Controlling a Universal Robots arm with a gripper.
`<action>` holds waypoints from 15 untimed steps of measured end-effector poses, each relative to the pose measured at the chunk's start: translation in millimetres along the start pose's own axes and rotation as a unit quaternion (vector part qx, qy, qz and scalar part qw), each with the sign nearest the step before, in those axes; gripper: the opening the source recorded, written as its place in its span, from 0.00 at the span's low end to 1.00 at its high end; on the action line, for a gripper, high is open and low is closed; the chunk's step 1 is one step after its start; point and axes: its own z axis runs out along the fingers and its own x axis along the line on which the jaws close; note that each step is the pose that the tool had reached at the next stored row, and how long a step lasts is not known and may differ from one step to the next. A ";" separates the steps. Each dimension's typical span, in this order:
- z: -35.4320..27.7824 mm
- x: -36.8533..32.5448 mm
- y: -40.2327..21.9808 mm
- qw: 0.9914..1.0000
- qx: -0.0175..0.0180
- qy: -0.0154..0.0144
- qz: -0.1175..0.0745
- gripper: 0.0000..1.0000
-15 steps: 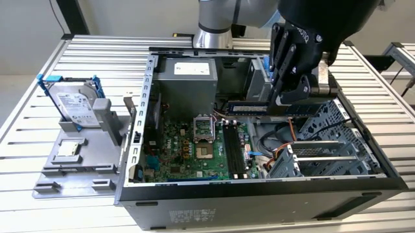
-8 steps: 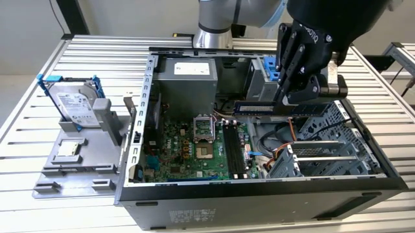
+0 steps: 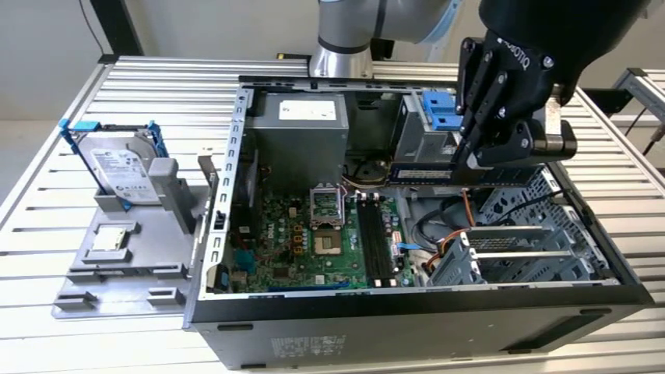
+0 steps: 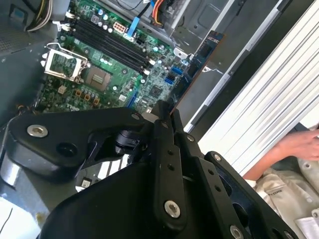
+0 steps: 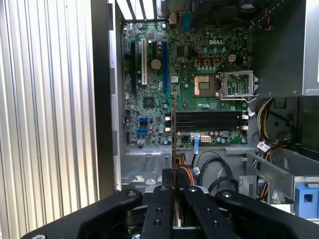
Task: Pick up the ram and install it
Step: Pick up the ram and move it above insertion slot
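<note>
The surface [image 3: 156, 86] is ribbed, pale metal slats. On it lies an open computer case [image 3: 416, 319] with grey perforated steel walls and a matte black front. Inside is a green motherboard [image 3: 301, 234], crowded with small parts and a square silver socket. Long, narrow black slots [image 3: 376, 234] run side by side across it. Beside the case, a silver hard drive [image 3: 123, 173] in blue brackets stands on a grey plastic stand [image 3: 114, 257].

The gripper [image 3: 468, 167], black and angular with bolted links, is closed narrowly on about the middle of the ram [image 3: 421, 173]. The ram is a flat blue stick with dark chips and a pale label, held level in the air above the case interior, apart from the slots. Both wrist views show it edge-on as a thin strip [image 5: 174, 129] [image 4: 199, 59].
</note>
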 end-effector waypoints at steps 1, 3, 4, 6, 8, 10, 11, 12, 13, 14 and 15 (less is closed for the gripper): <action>0.0 -0.1 -1.7 1.000 0.000 0.000 0.000 0.00; 0.0 -0.2 -5.3 1.000 0.000 0.000 0.000 0.00; 0.0 -0.3 -7.2 1.000 0.000 0.000 0.000 0.00; -0.1 -0.5 -10.6 1.000 0.000 0.000 0.000 0.00; -0.1 -0.5 -11.1 1.000 0.000 0.000 0.000 0.00; 0.1 -2.0 -11.0 1.000 0.000 0.000 0.000 0.00; 0.2 -4.9 -10.9 1.000 0.000 0.000 0.000 0.00; 0.4 -7.7 -10.8 1.000 0.000 0.000 0.000 0.00; 0.8 -11.3 -10.4 1.000 0.000 0.000 0.000 0.00; 1.0 -15.0 -10.0 1.000 0.000 0.000 0.000 0.00; 1.3 -19.1 -9.6 1.000 0.000 0.000 0.000 0.00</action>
